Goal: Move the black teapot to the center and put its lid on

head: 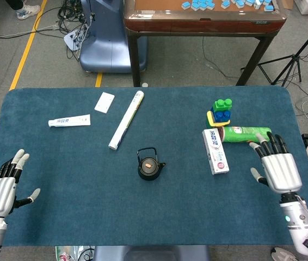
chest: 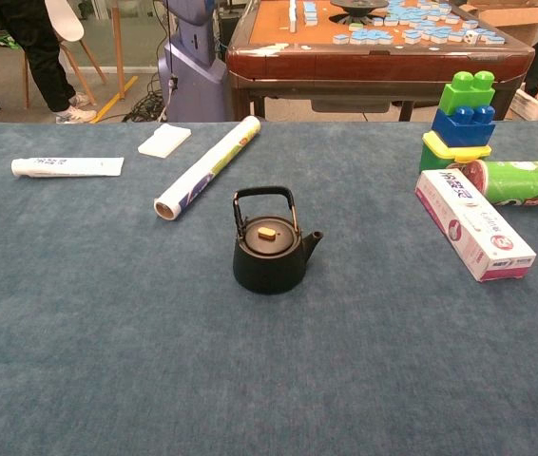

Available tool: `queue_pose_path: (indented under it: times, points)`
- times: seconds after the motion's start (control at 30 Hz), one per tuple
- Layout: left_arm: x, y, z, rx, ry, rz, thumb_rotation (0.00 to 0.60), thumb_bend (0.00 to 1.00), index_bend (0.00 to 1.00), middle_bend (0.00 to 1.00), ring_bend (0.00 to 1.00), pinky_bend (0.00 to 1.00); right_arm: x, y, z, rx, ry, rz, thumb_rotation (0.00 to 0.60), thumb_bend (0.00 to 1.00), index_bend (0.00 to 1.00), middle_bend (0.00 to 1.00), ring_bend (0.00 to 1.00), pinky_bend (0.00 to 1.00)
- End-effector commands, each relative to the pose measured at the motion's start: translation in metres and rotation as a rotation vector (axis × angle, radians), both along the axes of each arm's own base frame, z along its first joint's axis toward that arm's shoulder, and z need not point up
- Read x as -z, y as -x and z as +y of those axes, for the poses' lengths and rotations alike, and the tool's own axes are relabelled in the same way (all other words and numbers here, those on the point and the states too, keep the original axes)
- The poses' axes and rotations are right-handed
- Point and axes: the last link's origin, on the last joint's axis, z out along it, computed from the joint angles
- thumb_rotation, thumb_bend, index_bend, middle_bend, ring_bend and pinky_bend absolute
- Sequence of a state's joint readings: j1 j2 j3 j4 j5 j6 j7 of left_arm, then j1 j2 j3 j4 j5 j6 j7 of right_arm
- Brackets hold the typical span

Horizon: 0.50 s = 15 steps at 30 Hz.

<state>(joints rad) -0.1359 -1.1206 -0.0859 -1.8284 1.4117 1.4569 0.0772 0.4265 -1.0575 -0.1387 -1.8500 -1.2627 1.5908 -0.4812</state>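
Observation:
The black teapot (head: 149, 165) (chest: 270, 249) stands upright near the middle of the blue table, handle up, spout pointing right. Its black lid with an orange knob (chest: 267, 233) sits on top of the pot. My right hand (head: 278, 166) hovers at the table's right edge, far from the pot, fingers spread and holding nothing. My left hand (head: 4, 186) is at the near left edge, fingers apart and empty. Neither hand shows in the chest view.
A rolled white tube (head: 126, 119) lies left of and beyond the pot. A toothpaste tube (head: 69, 120) and white card (head: 104, 102) lie far left. Right of the pot are a toothpaste box (head: 215, 151), green can (head: 246, 134) and stacked toy bricks (head: 221, 112).

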Motion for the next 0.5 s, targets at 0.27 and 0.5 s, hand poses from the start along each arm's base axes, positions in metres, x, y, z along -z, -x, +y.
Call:
queue_pose_path:
  times: [0.27,0.5]
  points:
    - [0.002,-0.003,-0.011,0.005,-0.013,0.004,0.6,0.23,0.0,0.0,0.0,0.04,-0.015,0.041,0.039,0.084,0.054,-0.022,0.6,0.29,0.24,0.15,0.0,0.09]
    - [0.005,-0.005,-0.013,0.003,-0.005,0.01,0.6,0.23,0.0,0.0,0.0,0.04,-0.016,0.04,0.041,0.069,0.041,-0.027,0.6,0.29,0.24,0.15,0.0,0.09]
